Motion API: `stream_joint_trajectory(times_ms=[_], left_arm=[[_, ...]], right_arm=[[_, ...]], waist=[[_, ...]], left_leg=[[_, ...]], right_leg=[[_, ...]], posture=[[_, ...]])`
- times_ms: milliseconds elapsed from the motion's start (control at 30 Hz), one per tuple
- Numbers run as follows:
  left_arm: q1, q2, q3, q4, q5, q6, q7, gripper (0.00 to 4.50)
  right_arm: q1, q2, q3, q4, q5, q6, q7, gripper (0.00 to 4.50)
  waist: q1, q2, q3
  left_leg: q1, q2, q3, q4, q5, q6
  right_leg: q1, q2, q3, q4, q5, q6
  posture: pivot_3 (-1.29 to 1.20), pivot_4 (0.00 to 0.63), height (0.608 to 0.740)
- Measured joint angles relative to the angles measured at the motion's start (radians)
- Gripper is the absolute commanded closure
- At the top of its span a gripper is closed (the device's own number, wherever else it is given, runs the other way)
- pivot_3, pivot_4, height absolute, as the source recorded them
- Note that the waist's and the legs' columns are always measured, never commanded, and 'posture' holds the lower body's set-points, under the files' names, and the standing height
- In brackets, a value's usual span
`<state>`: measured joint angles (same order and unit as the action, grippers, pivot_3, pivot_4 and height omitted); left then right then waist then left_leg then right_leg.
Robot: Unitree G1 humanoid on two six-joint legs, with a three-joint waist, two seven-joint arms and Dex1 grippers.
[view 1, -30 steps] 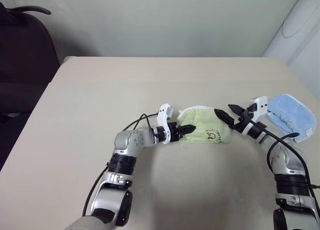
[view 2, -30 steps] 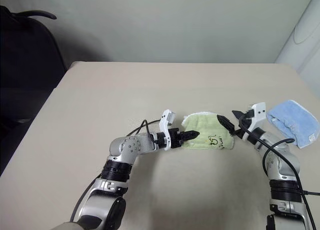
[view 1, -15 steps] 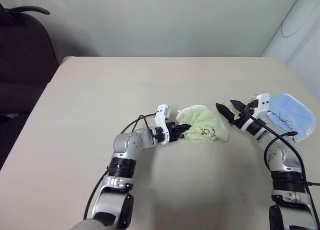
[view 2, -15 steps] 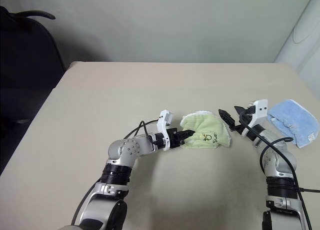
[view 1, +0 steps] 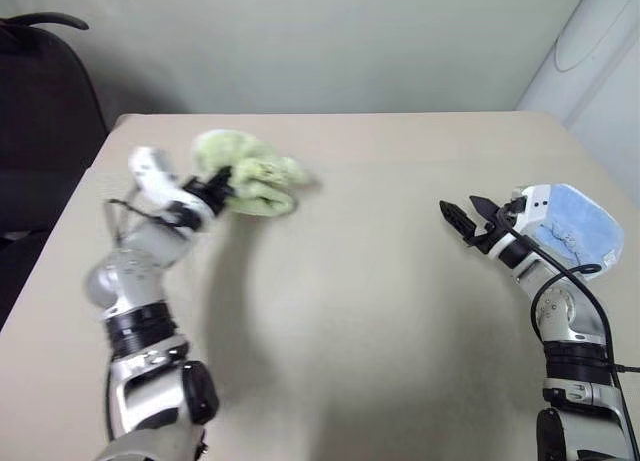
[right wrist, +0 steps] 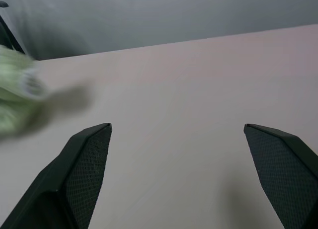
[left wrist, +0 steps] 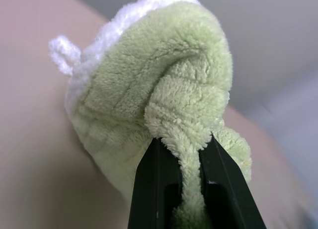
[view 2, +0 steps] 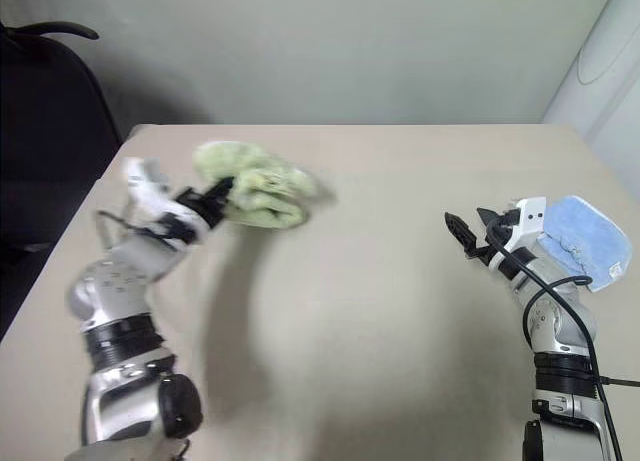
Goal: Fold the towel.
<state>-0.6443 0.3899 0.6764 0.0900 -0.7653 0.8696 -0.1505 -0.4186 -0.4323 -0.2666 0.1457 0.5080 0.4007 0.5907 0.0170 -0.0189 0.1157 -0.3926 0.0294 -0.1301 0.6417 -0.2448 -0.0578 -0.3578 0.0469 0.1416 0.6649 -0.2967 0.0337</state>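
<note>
Left end effector (view 1: 224, 180) clamped, raised far left; right end effector (view 1: 466, 217) spread, level.

towel (view 1: 250, 173) off the table's middle — up and leftward (bunched) in left gripper (view 1: 222, 186)

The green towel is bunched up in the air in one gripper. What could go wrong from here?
1. The left gripper pinches only one thin fold of the green towel, so the cloth could slip free.
2. The towel hangs in a crumpled bunch near the far left part of the table, so it may land wrinkled or close to the edge.
3. The right gripper is open and far from it, offering no second hold.
</note>
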Motion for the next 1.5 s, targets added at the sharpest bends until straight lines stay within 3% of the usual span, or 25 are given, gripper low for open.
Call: stream_joint_trajectory(times_ms=[100,233,433,667,967,1167,1233,1300,1367,1500], left_arm=[[0.102,0.042,0.133,-0.001,-0.001,-0.057,0.055,4.49],[0.268,-0.023,0.234,-0.008,-0.021,-0.078,0.133,4.49],[0.342,-0.101,0.245,-0.074,-0.081,-0.103,0.173,2.53],[0.376,-0.096,0.238,-0.092,-0.174,-0.121,0.169,0.08],[0.595,0.003,0.203,-0.157,-0.217,-0.12,0.059,0.03],[0.837,0.046,0.229,-0.261,-0.225,-0.178,-0.151,0.03],[0.876,0.087,0.211,-0.347,-0.211,-0.203,-0.213,0.03],[0.885,0.144,0.135,-0.45,-0.159,-0.238,-0.266,0.03],[0.849,0.198,-0.02,-0.543,-0.064,-0.276,-0.306,0.03],[0.666,0.163,-0.321,-0.552,0.077,-0.312,-0.305,0.03]], right_arm=[[-0.009,0.002,0.003,0.016,-0.001,-0.005,0.005,0.0],[-0.025,0.009,0.011,0.042,-0.001,-0.011,0.018,0.0],[-0.059,0.022,0.045,0.078,-0.014,-0.023,0.04,0.0],[-0.066,0.036,0.055,0.083,-0.023,-0.027,0.05,0.0],[-0.019,0.04,0.055,0.056,-0.022,-0.027,0.051,0.0],[0.01,0.039,0.052,0.031,-0.022,-0.023,0.056,0.0],[0.02,0.037,0.063,0.025,-0.023,-0.022,0.07,0.0],[0.021,0.036,0.089,0.005,-0.026,-0.024,0.091,0.0],[0.02,0.035,0.124,-0.018,-0.033,-0.029,0.121,0.0],[0.015,0.036,0.163,-0.026,-0.046,-0.059,0.157,0.0]], waist=[[-0.003,0.0,0.0],[0.001,-0.001,0.0],[0.002,-0.004,0.001],[-0.001,-0.004,0.001],[-0.017,-0.003,0.001],[-0.015,-0.005,0.001],[-0.004,-0.006,0.002],[0.003,-0.006,0.002],[0.008,-0.004,0.002],[0.004,-0.005,0.001]], left_leg=[[0.0,0.0,0.0,-0.001,0.0,0.0],[0.0,0.0,-0.001,0.0,0.0,0.0],[0.0,0.0,-0.001,-0.001,0.0,0.0],[0.0,0.0,-0.001,-0.001,0.0,0.0],[0.001,0.0,0.0,-0.002,0.0,0.0],[0.0,0.0,-0.002,-0.003,-0.001,0.001],[0.001,0.0,-0.005,-0.003,-0.006,0.01],[0.002,0.0,-0.006,-0.002,-0.006,0.01],[0.003,-0.001,-0.006,-0.002,-0.006,0.01],[0.003,0.0,-0.004,-0.002,-0.005,0.007]], right_leg=[[0.0,0.0,0.0,0.0,0.0,0.0],[0.001,0.0,0.0,-0.001,0.0,0.0],[0.0,0.0,-0.001,-0.001,0.0,-0.001],[0.0,0.0,-0.001,-0.001,0.001,-0.001],[0.0,0.0,0.0,-0.001,0.001,-0.001],[0.001,0.0,-0.001,-0.001,0.0,-0.002],[-0.001,0.001,-0.003,-0.002,0.0,-0.003],[-0.001,0.001,-0.003,-0.003,0.0,-0.003],[0.001,0.0,-0.003,-0.003,0.0,-0.003],[0.004,0.0,-0.003,-0.002,0.001,-0.004]], posture=[[0.0,0.15,0.74],[0.0,0.15,0.74],[0.0,0.15,0.74],[0.0,0.15,0.74],[0.0,0.15,0.74],[0.0,0.15,0.74],[0.0,0.15,0.74],[0.0,0.15,0.74],[0.0,0.15,0.74],[0.0,0.15,0.74]])
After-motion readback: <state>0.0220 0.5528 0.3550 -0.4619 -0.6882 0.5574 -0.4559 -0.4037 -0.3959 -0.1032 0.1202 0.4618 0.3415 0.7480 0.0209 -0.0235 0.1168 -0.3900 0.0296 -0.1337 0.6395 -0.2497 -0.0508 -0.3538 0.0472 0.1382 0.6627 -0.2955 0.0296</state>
